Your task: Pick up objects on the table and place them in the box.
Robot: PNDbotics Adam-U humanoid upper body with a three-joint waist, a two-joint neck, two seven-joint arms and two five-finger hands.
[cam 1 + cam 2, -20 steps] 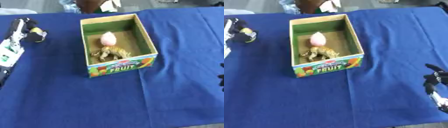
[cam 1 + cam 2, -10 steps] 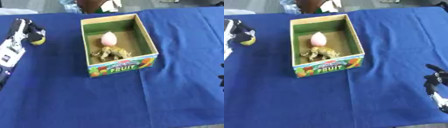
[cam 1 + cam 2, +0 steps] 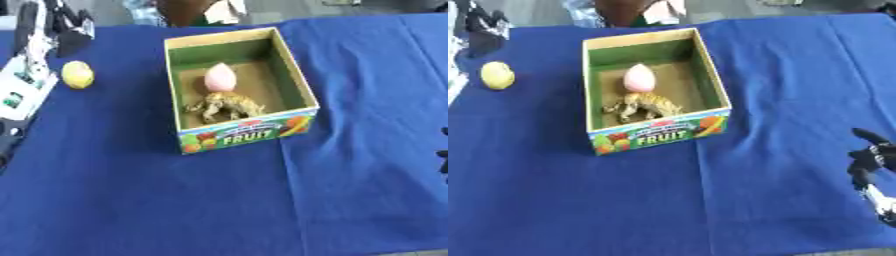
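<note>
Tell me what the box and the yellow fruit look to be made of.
Box: seems printed cardboard, with thin, straight walls, a matte brown floor inside and a colourful fruit label on the front. Yellow fruit: probably moulded plastic or rubber, lemon-shaped with an even colour and a smooth, slightly dull skin; the look cannot rule out a real lemon.

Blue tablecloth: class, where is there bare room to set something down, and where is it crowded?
Bare cloth lies in front of the box, and to its right as far as the right hand. It is crowded at the far left, around the yellow fruit and left hand.
</note>
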